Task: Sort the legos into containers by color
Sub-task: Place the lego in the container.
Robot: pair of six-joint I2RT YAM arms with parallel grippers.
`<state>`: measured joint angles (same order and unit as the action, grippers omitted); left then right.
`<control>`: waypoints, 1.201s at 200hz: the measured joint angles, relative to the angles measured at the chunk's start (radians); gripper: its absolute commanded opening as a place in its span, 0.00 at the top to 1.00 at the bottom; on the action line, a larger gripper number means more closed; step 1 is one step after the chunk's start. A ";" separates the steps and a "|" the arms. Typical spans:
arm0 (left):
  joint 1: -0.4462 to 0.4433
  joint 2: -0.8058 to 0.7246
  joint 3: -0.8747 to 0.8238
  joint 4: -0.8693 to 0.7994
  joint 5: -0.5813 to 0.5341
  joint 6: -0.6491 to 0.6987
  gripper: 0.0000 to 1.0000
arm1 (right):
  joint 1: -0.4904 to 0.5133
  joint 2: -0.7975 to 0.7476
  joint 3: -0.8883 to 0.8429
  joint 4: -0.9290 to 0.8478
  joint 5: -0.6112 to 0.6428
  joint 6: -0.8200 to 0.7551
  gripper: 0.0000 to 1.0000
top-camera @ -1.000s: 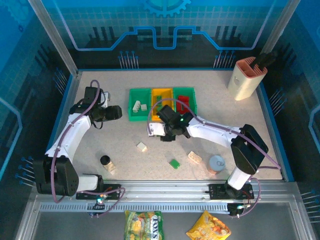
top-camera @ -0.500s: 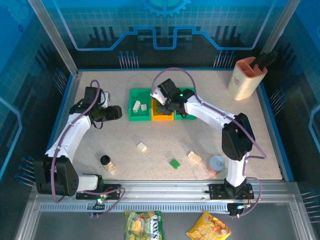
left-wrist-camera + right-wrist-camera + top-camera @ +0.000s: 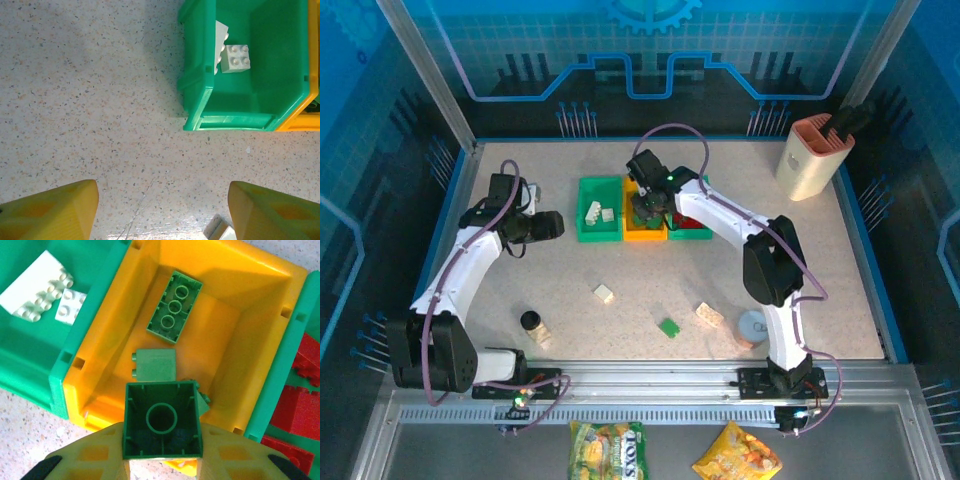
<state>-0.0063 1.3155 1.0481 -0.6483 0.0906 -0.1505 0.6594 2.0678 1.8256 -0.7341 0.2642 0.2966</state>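
My right gripper [image 3: 162,442] is shut on a dark green lego [image 3: 162,420], its hollow underside facing the camera, just above the near end of the orange-yellow container [image 3: 235,340]. Three green legos [image 3: 175,306] lie inside that container. The left green container [image 3: 30,355] holds cream-white legos [image 3: 37,300]; the right green one [image 3: 280,355] holds red legos [image 3: 300,405]. From above, the right gripper [image 3: 648,205] hangs over the middle container [image 3: 642,232]. My left gripper [image 3: 555,225] stands open left of the row, over bare table, its fingers [image 3: 50,210] wide apart.
Loose on the table lie a cream lego [image 3: 604,293], a green one [image 3: 668,327] and another cream one [image 3: 709,314]. A black-lidded jar [image 3: 531,322] and a tin can [image 3: 753,325] stand near the front. A beige-and-pink holder [image 3: 813,155] stands back right.
My right arm has swung from the middle of the table back to the orange-yellow container, carrying the green lego. The left arm has not moved.
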 measured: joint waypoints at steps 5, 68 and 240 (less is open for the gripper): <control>0.000 0.000 0.000 0.000 0.000 0.000 0.30 | -0.002 0.007 0.008 0.001 0.005 0.019 0.69; 0.000 0.000 0.000 0.000 0.000 0.000 0.30 | -0.019 0.135 0.127 -0.003 0.090 0.199 0.65; 0.000 0.000 0.000 0.000 0.000 0.000 0.30 | -0.032 0.322 0.264 -0.034 0.164 0.306 0.46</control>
<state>-0.0063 1.3155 1.0481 -0.6483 0.0910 -0.1505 0.6270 2.3901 2.0892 -0.7685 0.4286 0.6022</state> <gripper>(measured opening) 0.701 0.532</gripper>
